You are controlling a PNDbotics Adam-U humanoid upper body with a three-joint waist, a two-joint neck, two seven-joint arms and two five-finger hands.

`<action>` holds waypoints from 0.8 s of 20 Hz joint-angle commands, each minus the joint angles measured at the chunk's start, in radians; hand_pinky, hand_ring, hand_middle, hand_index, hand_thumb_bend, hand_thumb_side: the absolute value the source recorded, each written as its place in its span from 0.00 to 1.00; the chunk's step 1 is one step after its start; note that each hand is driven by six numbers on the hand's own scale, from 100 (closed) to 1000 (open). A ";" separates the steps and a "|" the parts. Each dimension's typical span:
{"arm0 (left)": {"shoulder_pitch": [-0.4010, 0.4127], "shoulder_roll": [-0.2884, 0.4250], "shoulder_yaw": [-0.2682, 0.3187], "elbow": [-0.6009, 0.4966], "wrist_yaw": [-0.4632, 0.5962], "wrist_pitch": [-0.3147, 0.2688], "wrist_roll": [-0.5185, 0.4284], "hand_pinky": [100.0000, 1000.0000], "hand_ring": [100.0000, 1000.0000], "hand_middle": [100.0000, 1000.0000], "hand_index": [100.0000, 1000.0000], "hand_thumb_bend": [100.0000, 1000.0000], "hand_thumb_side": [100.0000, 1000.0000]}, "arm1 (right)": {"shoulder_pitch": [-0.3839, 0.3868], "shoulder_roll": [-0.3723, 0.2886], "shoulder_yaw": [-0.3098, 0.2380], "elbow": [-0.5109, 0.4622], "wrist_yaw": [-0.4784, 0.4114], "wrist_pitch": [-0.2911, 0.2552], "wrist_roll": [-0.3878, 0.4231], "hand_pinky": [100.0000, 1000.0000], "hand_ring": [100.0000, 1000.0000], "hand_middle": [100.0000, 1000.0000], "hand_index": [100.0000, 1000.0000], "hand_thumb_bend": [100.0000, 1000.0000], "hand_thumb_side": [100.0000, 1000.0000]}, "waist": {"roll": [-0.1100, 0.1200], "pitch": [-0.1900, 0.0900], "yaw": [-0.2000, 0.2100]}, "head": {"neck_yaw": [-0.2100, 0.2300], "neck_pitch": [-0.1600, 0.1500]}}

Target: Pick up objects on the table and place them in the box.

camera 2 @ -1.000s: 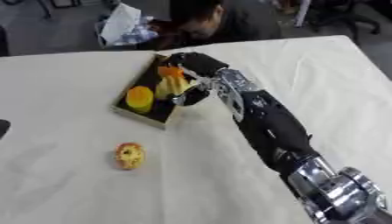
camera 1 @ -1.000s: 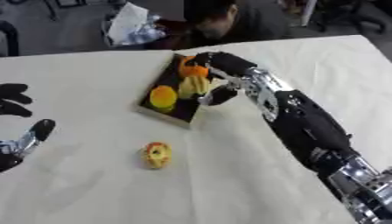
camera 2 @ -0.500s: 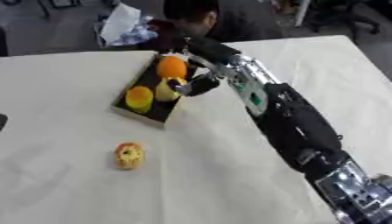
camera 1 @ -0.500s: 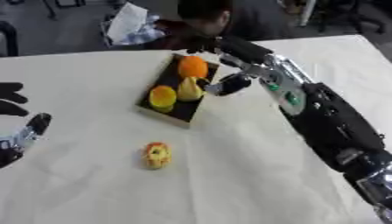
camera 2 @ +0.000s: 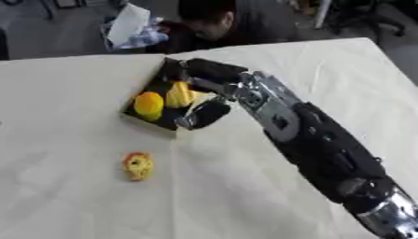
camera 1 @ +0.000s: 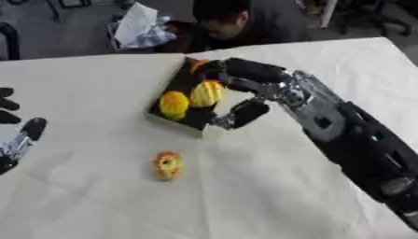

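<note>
1. The right hand (camera 1: pixel 245 91) reached in from the right of the frame and hung over the black box (camera 1: pixel 181 119) at upper centre, fingers curled above the far end, thumb down by the near right edge
2. Whether those fingers gripped anything, I could not tell
3. Inside the box lay a round orange fruit (camera 1: pixel 174 104) and a pale yellow fruit (camera 1: pixel 206 93), side by side, touching
4. A small yellow-and-red object (camera 1: pixel 168 165) sat alone on the white table (camera 1: pixel 98 200), below the box, centre-left
5. The left hand (camera 1: pixel 18 135) rested at the left edge, fingers relaxed and up, holding nothing
</note>
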 commanded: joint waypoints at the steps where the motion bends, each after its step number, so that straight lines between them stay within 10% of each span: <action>1: -0.007 0.016 0.008 -0.006 -0.006 0.001 -0.002 0.65 0.52 0.54 0.76 0.47 0.36 | -0.012 0.017 0.022 -0.017 -0.007 -0.015 0.055 0.79 0.79 0.77 0.87 0.07 0.30 | -0.010 -0.004 -0.001 | -0.002 -0.002; 16: -0.013 0.007 0.000 0.001 -0.008 -0.002 -0.021 0.65 0.52 0.54 0.76 0.48 0.37 | -0.027 0.172 0.025 0.213 0.140 -0.067 0.045 0.78 0.78 0.77 0.88 0.13 0.28 | -0.002 -0.001 0.014 | -0.012 -0.002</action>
